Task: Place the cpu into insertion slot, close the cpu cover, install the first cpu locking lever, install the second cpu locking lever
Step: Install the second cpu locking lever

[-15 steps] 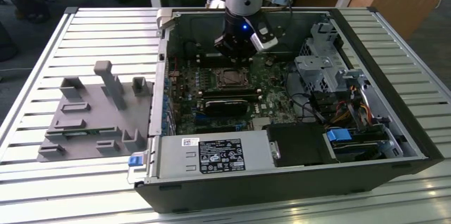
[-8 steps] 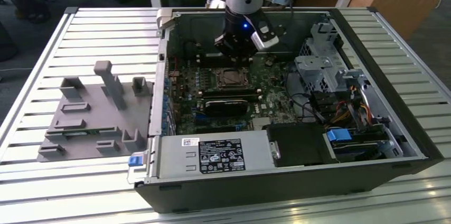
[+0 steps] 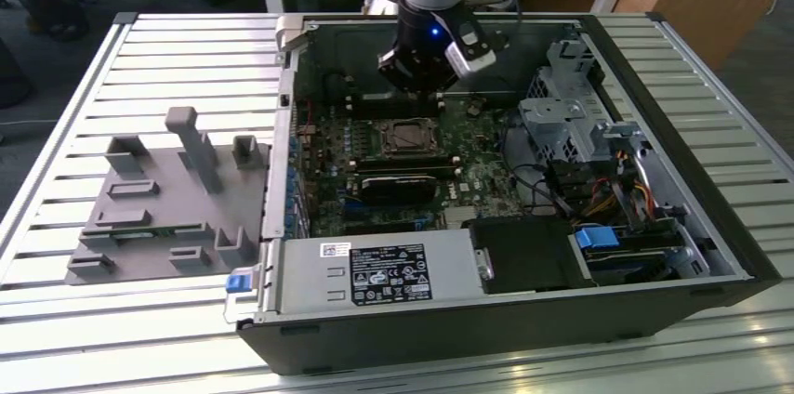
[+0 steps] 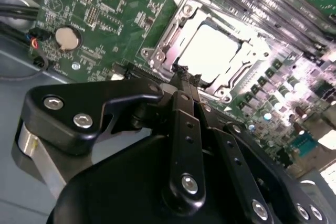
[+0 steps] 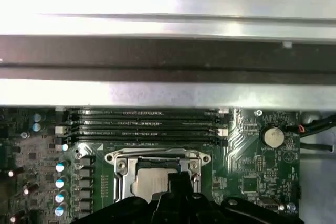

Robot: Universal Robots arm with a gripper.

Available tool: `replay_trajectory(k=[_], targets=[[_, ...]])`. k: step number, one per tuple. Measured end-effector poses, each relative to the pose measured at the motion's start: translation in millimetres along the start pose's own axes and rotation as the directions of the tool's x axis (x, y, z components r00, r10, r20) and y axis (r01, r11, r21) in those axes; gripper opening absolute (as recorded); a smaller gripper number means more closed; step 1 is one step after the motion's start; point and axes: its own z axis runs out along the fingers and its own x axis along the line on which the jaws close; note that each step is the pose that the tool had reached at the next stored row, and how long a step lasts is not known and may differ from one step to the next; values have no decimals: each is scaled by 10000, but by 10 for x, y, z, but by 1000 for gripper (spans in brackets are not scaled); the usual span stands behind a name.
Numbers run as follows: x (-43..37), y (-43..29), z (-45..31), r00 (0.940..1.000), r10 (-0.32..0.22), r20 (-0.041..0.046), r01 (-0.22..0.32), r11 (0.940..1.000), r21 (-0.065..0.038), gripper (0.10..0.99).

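Hovering at upper centre of the exterior view, the gripper (image 3: 423, 89), jaws closed, overhangs the cpu (image 4: 212, 51) seated under the cpu cover (image 4: 173, 38) inside the computer case (image 3: 522, 320).

Harsh glare on cpu (image 4: 212, 51)

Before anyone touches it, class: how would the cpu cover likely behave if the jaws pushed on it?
The cpu cover looks like thin metal plate, so probably stiff but bendable under a hard push. It lies flat around the cpu, so a push should not tip it. Its shiny surface suggests that the gripper, which is right beside it, could slip.
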Motion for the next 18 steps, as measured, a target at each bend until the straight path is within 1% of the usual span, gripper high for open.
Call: replay_trajectory(k=[3,7,10,13,15,18], targets=[[-1,-80,-2,10000,0,0,0,10000,0,106],[-2,-238,-5,10000,-1,1,1,10000,-1,106],[-4,-337,-7,10000,1,-5,-1,10000,-3,106],[-17,-383,3,10000,3,-65,-3,10000,-39,106],[-18,-395,15,10000,4,-73,-4,10000,-51,106],[-18,-445,23,10000,5,-75,-6,10000,-73,106]])
